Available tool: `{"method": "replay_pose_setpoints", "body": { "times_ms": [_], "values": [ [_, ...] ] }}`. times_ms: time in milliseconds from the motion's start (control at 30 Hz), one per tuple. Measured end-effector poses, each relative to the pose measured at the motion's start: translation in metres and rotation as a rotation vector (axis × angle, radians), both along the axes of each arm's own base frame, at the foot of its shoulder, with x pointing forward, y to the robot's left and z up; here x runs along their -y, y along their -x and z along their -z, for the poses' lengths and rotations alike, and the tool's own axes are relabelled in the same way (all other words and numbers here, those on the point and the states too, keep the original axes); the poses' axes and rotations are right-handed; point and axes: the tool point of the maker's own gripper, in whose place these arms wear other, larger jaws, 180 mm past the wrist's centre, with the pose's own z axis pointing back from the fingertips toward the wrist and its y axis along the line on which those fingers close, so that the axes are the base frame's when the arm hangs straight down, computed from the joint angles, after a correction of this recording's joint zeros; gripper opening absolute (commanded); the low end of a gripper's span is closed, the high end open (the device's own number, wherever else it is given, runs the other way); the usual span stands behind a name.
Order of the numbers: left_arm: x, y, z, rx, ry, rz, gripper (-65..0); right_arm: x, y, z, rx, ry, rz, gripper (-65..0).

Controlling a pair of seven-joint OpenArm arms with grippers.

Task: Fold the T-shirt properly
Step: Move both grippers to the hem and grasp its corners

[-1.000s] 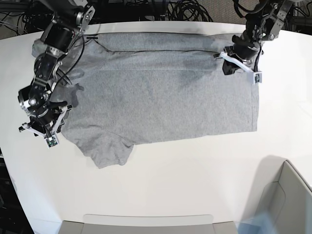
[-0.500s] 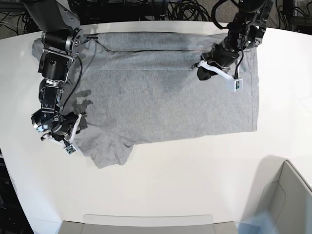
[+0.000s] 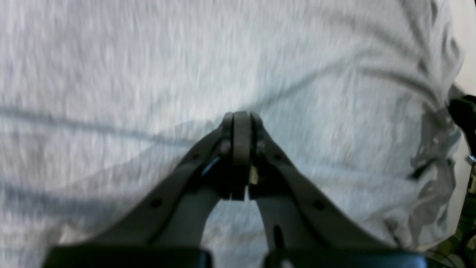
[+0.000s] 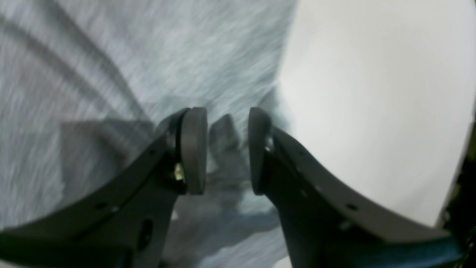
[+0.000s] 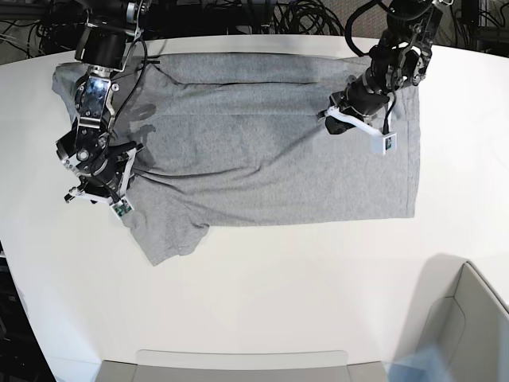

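Observation:
The heather-grey T-shirt [image 5: 270, 151] lies spread flat on the white table [image 5: 318, 286], plain side up, with one sleeve [image 5: 171, 235] pointing to the front left. My left gripper [image 5: 332, 121] is shut and empty, just above the shirt's upper right part; the left wrist view shows its fingertips [image 3: 241, 123] pressed together over blurred cloth [image 3: 111, 74]. My right gripper [image 5: 95, 191] is open at the shirt's left edge. The right wrist view shows its pads [image 4: 194, 149] apart, with cloth [image 4: 93, 74] on the left and bare table [image 4: 372, 111] on the right.
A grey box [image 5: 469, 326] stands at the front right corner. A pale tray edge [image 5: 238, 362] lies along the front of the table. Black cables [image 5: 302, 16] run behind the table's far edge.
My right gripper has moved from the front left sleeve up toward the shirt's left side. The sleeve has shifted slightly. My left gripper has moved left over the shirt and then barely shifted.

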Motion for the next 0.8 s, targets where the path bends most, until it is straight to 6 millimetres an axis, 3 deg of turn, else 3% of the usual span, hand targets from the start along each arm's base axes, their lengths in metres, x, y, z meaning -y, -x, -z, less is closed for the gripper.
{"method": "replay_pose_setpoints", "body": {
  "times_ms": [133,233,400,533,700,800],
  "values": [
    [0.004,0.003,0.001,-0.01,0.014,0.004,-65.0,-0.001,-0.035,-0.038,0.102,-0.004,-0.003,-35.5],
    [0.003,0.003,0.002,-0.013,0.009,0.0,-65.0,0.004,-0.048,-0.053,0.114,0.013,0.018,-28.7],
    [0.003,0.004,0.003,-0.015,0.011,0.0,-65.0,0.002,-0.094,-0.066,0.114,-0.07,0.02,-28.3],
    [0.003,0.003,0.002,-0.012,0.011,0.0,-65.0,-0.001,-0.119,-0.051,0.055,-0.239,0.017,-28.3],
    [0.004,0.004,0.003,-0.015,0.012,0.0,-65.0,-0.001,-0.115,-0.013,-0.028,-0.364,0.032,-28.3],
    [0.004,0.004,0.003,-0.015,0.012,0.001,-65.0,-0.014,-0.115,-0.002,-0.035,-0.43,0.03,-28.3]
  ]
}}
